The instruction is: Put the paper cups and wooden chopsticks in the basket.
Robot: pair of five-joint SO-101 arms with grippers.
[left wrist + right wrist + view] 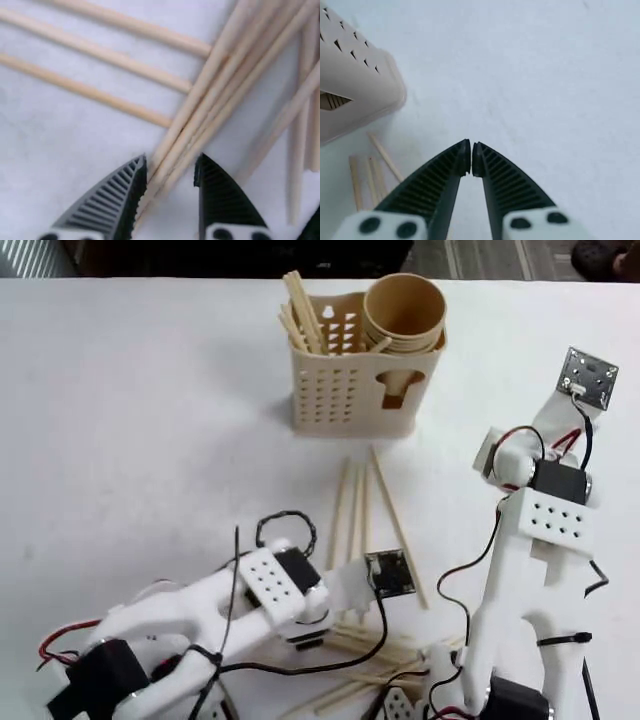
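We see paper cups point(404, 308) already in basket point(350, 400). Wooden chopsticks point(365, 505) lie on desk point(150, 400), just in front of basket. Left fingers point(122, 200) half open, one each side of few sticks, ready to pinch. Right fingers point(440, 185) shut, empty, beside basket, out of way.
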